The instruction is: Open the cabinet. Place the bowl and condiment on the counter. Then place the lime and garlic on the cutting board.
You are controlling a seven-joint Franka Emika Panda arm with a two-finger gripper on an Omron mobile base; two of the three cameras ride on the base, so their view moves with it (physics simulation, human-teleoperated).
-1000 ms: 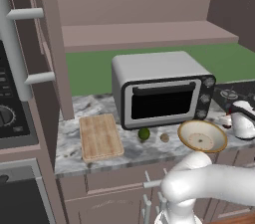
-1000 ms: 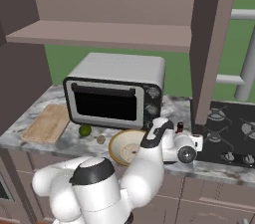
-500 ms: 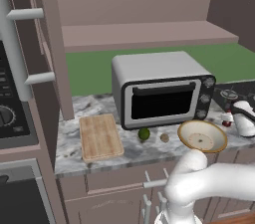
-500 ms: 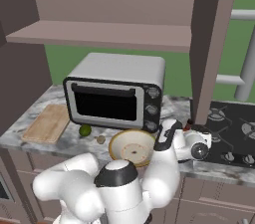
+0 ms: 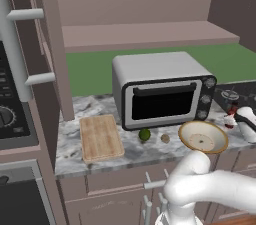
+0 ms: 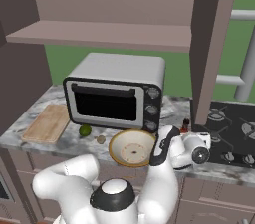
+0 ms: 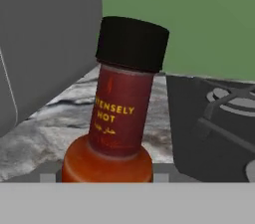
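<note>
- Cabinet (image 5: 49, 44): doors stand open, lower shelf bare; unchanged over the last second.
- Bowl (image 5: 202, 136): on the counter (image 5: 70, 155) in front of the toaster oven (image 5: 160, 91); same spot as a second ago.
- Condiment (image 7: 122, 103): upright on the counter between oven and stovetop (image 6: 234, 136), right of the bowl. Judged delivered.
- Gripper (image 6: 187, 132): low at the bottle, close in front of it. Over the last second the hand has slid slightly right to this spot and the elbow has swung in front of the base. Whether the jaws are spread or pinching the bottle, I cannot tell.
- Lime (image 5: 144, 134) and garlic (image 5: 165, 138): on the counter between board and bowl, near each other, not moved.
- Board (image 5: 100, 137): left of the oven, nothing on it.
- Meaning: counter step looks all but complete; once the hand backs off, lime and garlic remain to go to the board.
</note>
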